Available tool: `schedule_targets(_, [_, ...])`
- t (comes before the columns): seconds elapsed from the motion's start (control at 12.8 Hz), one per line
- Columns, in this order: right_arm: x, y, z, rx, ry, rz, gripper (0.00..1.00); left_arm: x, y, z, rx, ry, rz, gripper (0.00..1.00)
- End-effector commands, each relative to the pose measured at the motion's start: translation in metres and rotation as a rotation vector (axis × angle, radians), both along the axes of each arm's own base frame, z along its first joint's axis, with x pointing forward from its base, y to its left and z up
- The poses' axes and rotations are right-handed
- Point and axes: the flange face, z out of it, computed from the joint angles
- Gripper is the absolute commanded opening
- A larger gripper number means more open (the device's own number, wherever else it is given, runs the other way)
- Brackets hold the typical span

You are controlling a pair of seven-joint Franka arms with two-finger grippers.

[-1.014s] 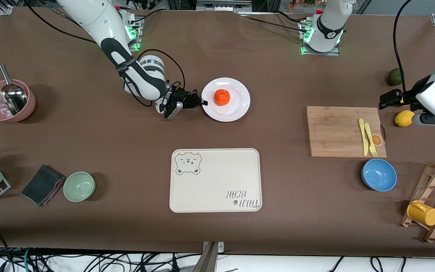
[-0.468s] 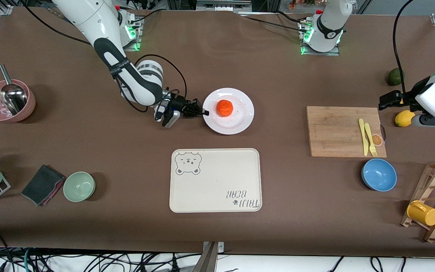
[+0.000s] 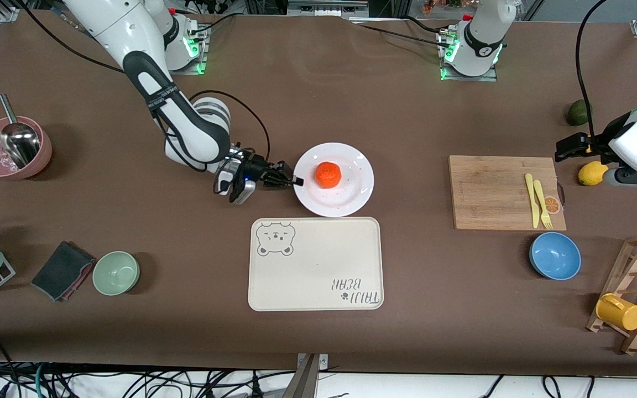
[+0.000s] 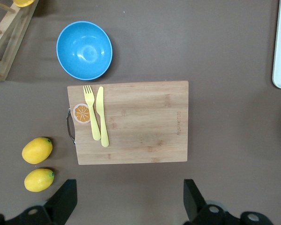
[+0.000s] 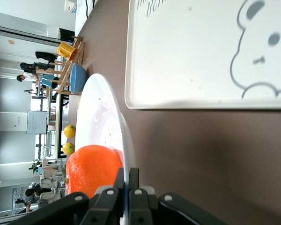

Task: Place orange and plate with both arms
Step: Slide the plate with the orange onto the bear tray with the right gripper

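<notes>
The white plate (image 3: 351, 193) is held over the table, just farther from the front camera than the cream bear-print tray (image 3: 315, 264). The orange (image 3: 328, 174) rests on the plate's middle. My right gripper (image 3: 295, 181) is shut on the plate's rim at the side toward the right arm's end. In the right wrist view the rim of the plate (image 5: 105, 126) runs between my pads, with the orange (image 5: 91, 171) beside them. My left gripper (image 3: 567, 146) is open and empty, up over the table beside the lemon (image 3: 591, 173), and waits.
A wooden cutting board (image 3: 495, 188) bears a yellow knife and fork. A blue bowl (image 3: 555, 255), a lime (image 3: 577, 112), a mug rack (image 3: 631, 301), a green bowl (image 3: 116, 272), a folded cloth (image 3: 63, 270) and a pink bowl with a scoop (image 3: 11, 146) stand around.
My right gripper has carried the plate with the orange toward the front camera, close to the tray's edge. The left arm has barely moved.
</notes>
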Motion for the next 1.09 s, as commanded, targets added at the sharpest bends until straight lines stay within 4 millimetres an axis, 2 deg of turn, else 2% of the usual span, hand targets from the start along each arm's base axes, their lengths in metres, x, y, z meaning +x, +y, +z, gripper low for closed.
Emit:
schedule_targets(0.0, [0.036, -0.015, 0.024, 0.028, 0.028, 0.014, 0.0, 0.004, 0.003, 0.005, 0.006, -0.01, -0.022, 1.0])
schedule_targets(0.16, [0.071, -0.034, 0.037, 0.045, 0.049, 0.027, 0.0, 0.004, 0.003, 0.005, 0.006, -0.01, -0.022, 1.0])
schedule_targets(0.31, [0.1, -0.046, 0.039, 0.043, 0.039, 0.023, 0.0, 0.004, 0.002, 0.005, 0.006, -0.01, -0.023, 1.0])
schedule_targets(0.47, [0.129, -0.057, 0.032, 0.048, 0.036, 0.044, 0.0, 0.004, 0.003, 0.005, 0.006, -0.01, -0.022, 1.0])
schedule_targets(0.62, [0.148, -0.072, 0.023, 0.021, 0.047, 0.041, 0.0, 0.004, 0.003, 0.005, 0.006, -0.01, -0.022, 1.0])
schedule_targets(0.78, [0.166, -0.073, 0.016, 0.022, 0.062, 0.036, 0.0, 0.004, 0.002, 0.005, 0.004, -0.01, -0.023, 1.0])
schedule_targets(1.01, [0.185, -0.078, -0.006, 0.009, 0.049, 0.027, 0.0, 0.004, 0.002, 0.005, 0.006, -0.01, -0.025, 1.0])
